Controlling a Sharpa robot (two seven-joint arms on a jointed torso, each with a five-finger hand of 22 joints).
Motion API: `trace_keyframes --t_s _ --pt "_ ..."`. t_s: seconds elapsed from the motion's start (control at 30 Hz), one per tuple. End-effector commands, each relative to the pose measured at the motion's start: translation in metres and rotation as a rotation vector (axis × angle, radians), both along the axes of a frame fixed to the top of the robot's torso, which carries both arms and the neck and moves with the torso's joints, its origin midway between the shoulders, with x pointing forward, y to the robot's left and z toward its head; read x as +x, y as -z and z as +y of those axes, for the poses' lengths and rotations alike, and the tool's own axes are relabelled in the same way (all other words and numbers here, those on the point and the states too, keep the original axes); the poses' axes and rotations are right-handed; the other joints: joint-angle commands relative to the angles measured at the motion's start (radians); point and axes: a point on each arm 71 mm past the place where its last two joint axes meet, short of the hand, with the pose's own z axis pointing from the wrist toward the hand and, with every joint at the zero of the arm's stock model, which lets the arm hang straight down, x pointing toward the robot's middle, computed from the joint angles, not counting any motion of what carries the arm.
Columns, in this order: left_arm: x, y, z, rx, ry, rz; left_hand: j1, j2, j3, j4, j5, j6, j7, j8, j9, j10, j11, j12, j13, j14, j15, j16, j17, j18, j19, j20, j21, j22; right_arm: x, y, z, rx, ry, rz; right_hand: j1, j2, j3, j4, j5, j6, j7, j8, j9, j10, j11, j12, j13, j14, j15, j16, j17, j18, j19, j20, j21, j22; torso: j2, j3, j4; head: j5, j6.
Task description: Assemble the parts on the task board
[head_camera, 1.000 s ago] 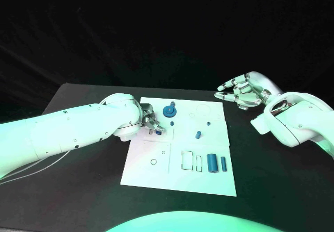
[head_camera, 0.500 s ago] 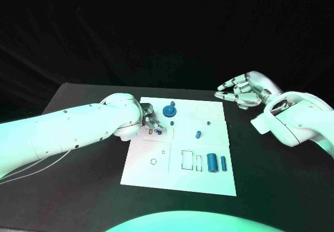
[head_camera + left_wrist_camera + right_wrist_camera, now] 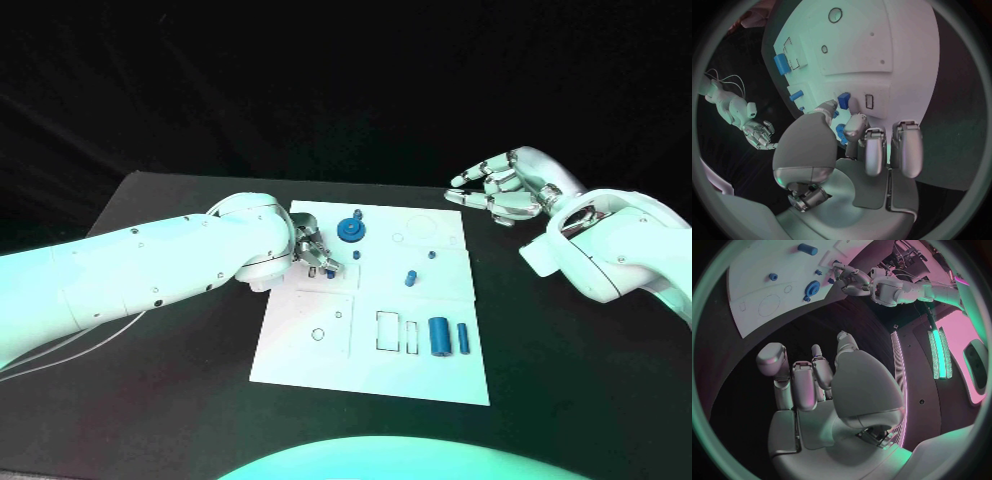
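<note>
Almost nothing has moved over the last second: the left hand (image 3: 315, 252) still hovers low over the task board's (image 3: 325, 350) left edge, beside the blue gear (image 3: 349, 232), its fingertips pinching a small blue part (image 3: 844, 98) beside a rectangular slot. The right hand (image 3: 498, 188) stays off the board's far right corner, fingers curled and empty. I judge the part is standing still, not being aligned over the slot.

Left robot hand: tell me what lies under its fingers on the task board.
Under the left robot hand the left wrist view shows a small blue part by its fingertips, next to a rectangular outline on the task board. Whatever lies beneath the palm is covered.
</note>
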Motion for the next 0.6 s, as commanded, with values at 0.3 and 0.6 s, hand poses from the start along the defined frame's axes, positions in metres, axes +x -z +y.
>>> trace_keyframes --t_s 0.3,0.6 --pt "0.004 -0.022 0.005 -0.022 -0.04 -0.008 0.007 0.004 -0.034 0.002 0.0 -0.007 0.006 -0.005 0.004 -0.002 0.003 -0.003 -0.007 0.105 -0.005 0.002 0.263 -0.016 0.042 -0.01 0.003 0.124 0.003 0.001 -0.002 -0.013 -0.001 -0.003 -0.013 -0.001 -0.008 0.0 -0.006 -0.002 -0.002 0.005 0.001 -0.004 0.0 -0.004 0.0 0.038 -0.007 -0.005 0.0 0.011 0.0 -0.006 -0.004 -0.001 -0.001 -0.0001 -0.0004 -0.001 0.008" --pt "0.035 -0.068 0.024 0.017 -0.073 -0.069 0.023 0.021 -0.096 0.002 0.0 -0.05 0.031 -0.061 -0.031 -0.02 0.024 -0.017 -0.021 0.105 0.012 0.002 0.263 -0.013 0.035 0.002 -0.005 0.111 0.005 0.002 -0.002 -0.016 0.003 -0.001 -0.013 -0.001 -0.008 0.0 -0.006 -0.002 -0.002 0.005 0.001 -0.004 0.0 -0.004 0.0 0.038 -0.007 -0.005 0.0 0.011 0.0 -0.006 -0.004 -0.001 -0.001 0.0009 -0.0001 0.004 0.025"
